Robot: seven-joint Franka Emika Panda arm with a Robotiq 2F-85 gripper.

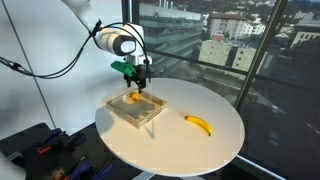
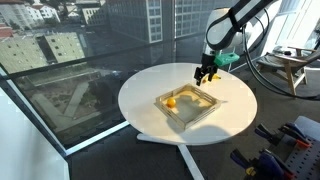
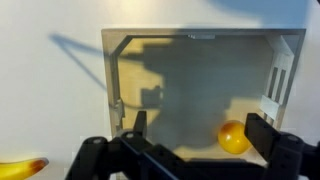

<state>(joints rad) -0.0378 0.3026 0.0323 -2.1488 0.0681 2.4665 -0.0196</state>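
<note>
The wrist view looks straight down into the tray point(image 3: 109, 80) and shows the gripper point(image 3: 200, 135) spread wide, holding nothing, one finger point(image 3: 138, 126) over the tray floor and the other at the right wall. The orange point(image 3: 234, 137) lies on the tray floor between the fingers, close to the right one. At the lower left edge of this view is the tip of a banana point(image 3: 20, 168), outside the tray on the white bench point(image 3: 50, 90).

In both exterior views the gripper point(image 1: 137, 80) point(image 2: 205, 76) hangs above the tray point(image 1: 120, 110) point(image 2: 205, 116), at its far edge and clear of the orange point(image 1: 133, 98) point(image 2: 172, 101). In an exterior view the whole banana point(image 1: 198, 123) lies well apart from the tray on the round bench point(image 1: 205, 100). I can see it on the bench point(image 2: 150, 85) from the other side, partly behind the gripper.
</note>
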